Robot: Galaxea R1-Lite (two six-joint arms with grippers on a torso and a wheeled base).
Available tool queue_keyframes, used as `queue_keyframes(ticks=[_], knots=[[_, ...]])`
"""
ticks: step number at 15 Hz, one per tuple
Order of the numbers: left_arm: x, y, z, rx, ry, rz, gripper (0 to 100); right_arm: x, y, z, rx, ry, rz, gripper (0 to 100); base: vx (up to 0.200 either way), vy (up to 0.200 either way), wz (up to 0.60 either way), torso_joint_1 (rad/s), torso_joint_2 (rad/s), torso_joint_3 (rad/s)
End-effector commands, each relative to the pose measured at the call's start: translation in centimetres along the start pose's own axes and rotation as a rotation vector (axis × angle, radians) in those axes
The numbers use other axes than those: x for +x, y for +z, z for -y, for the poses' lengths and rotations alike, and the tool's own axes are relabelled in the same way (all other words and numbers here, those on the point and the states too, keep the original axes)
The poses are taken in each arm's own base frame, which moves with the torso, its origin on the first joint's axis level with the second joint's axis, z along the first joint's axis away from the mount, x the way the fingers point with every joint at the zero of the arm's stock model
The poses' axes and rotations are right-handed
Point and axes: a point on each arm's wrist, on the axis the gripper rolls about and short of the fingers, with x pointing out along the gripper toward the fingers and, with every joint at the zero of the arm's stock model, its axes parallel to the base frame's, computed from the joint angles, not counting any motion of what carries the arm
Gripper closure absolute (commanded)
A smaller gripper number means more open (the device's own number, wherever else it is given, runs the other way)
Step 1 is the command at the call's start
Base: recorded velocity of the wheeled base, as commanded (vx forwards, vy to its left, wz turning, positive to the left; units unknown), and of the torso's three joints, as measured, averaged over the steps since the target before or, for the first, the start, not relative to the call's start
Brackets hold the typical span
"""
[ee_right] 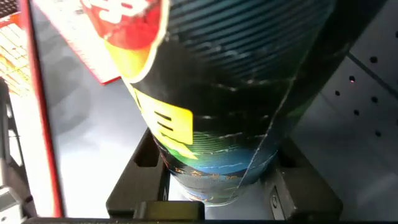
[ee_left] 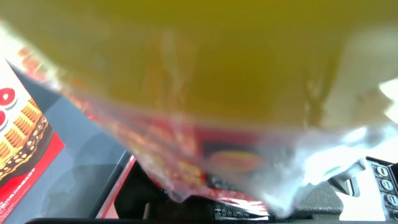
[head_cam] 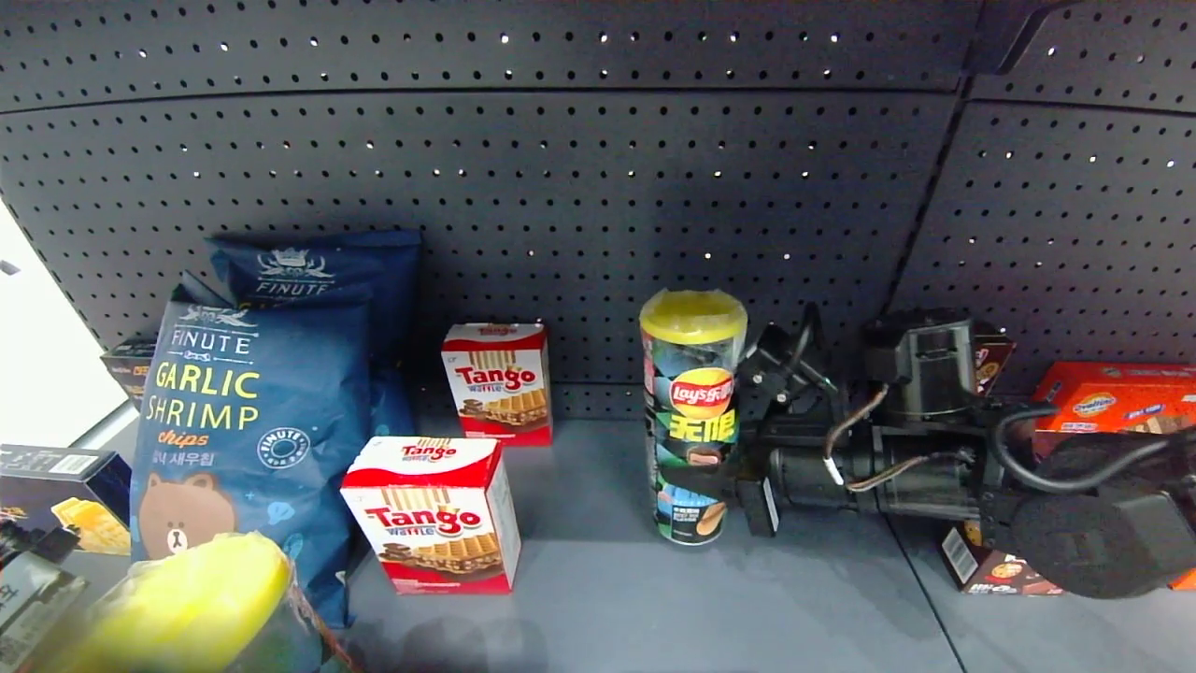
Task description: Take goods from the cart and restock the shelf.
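Our right gripper lies rightward of the upright yellow-lidded black cardboard crisp tube, jaws clasping its base on the grey shelf.

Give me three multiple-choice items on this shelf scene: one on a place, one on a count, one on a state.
1. Where is the chip can with the yellow lid?
A. Upright on the shelf, in front of the pegboard wall
B. On top of a blue bag
C. Inside the orange box

2. How many red-and-white wafer boxes stand on the shelf?
A. One
B. Two
C. Four

3. How do the jaws of the right gripper stand?
A. Open, clear of everything
B. Shut on the chip can's lower part
C. Shut on a wafer box

Answers:
1 A: the can stands upright on the shelf floor.
2 B: there is a front wafer box and a back wafer box.
3 B: the jaws press both sides of the can near its base.
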Motion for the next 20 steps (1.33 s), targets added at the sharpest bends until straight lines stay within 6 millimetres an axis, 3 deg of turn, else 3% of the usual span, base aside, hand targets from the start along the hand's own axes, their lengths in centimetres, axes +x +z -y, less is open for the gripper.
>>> queue_keyframes(ticks=[1,4,8,20], knots=[[0.0,0.0,0.0,-0.001,0.001,0.000,100,-2.2,0.4,-2.0,-0.016,0.010,0.052,100,0.000,0.000,0.00,0.000,0.00,0.000],[0.0,0.0,0.0,-0.001,-0.001,0.000,100,-2.3,-0.5,-3.1,0.013,0.001,0.096,100,0.000,0.000,0.00,0.000,0.00,0.000],[0.0,-0.2,0.0,-0.007,0.002,-0.003,100,-3.3,-3.9,-4.4,0.044,0.016,0.080,100,0.000,0.000,0.00,0.000,0.00,0.000],[-0.4,-1.0,0.5,-0.026,0.022,-0.006,100,-4.2,-5.9,-4.9,0.051,0.017,0.061,100,0.000,0.000,0.00,0.000,0.00,0.000]])
